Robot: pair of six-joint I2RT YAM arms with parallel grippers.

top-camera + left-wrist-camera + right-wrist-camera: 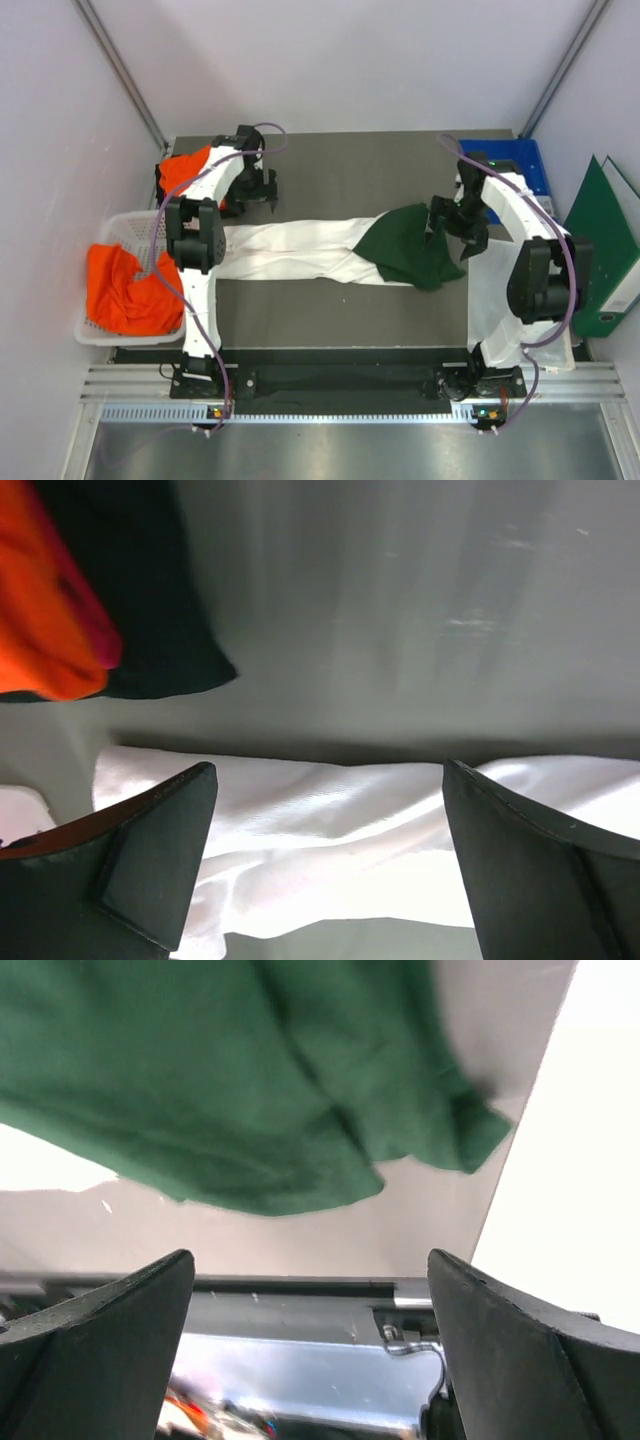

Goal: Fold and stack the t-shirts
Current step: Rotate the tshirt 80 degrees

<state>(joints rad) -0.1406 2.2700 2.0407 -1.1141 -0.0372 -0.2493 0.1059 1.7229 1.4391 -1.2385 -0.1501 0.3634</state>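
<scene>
Grey table (330, 312) between white walls (350, 60). The white shirt (295, 250) lies mid-table, long axis running from left edge to right edge, green sleeve (405, 250) rightward. Left gripper (330, 775) and right gripper (310, 1255) gape wide, empty.

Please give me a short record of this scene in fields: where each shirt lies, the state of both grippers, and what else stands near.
white shirt: stretched across the table's middle, rumpled
green sleeve: bunched at the shirt's right end
orange shirt: heaped in the basket at the left
other orange shirt: far left of the table, behind the left arm
left gripper: open, over the white shirt's left end, holding nothing
right gripper: open, by the green sleeve, holding nothing
folder: at the right edge
blue bin: far right corner
</scene>
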